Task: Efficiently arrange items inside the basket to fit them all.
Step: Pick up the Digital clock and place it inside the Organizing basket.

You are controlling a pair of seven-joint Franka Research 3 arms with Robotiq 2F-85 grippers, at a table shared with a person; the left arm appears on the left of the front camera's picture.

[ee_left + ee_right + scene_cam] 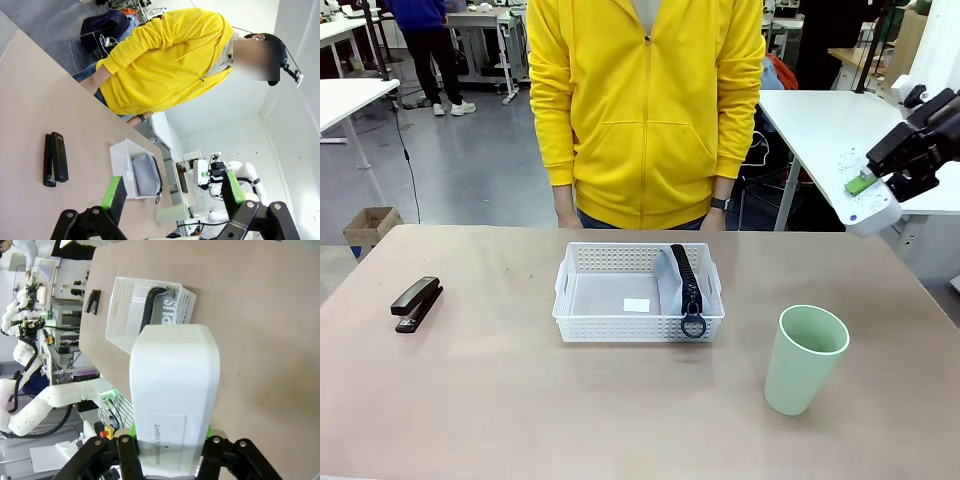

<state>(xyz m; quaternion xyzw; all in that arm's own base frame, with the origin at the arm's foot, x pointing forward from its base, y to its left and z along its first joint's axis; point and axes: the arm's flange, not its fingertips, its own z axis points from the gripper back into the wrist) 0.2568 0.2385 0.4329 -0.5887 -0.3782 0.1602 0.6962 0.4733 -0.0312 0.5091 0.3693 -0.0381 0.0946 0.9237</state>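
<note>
White lattice basket (620, 325) sits mid-table (520, 400), in front of a person in a yellow hoodie (645, 110). Grey zip pouch (685, 285) stands on edge inside, against the basket's right wall, ring pull at the front rim. Black stapler (416, 303) lies well left of the basket. Pale green cup (804, 365) is upright at front right. Right gripper (865, 185) is raised at far right, clamped on small white box (875, 210). Left gripper (172, 192) has jaws wide apart, nothing in them.
</note>
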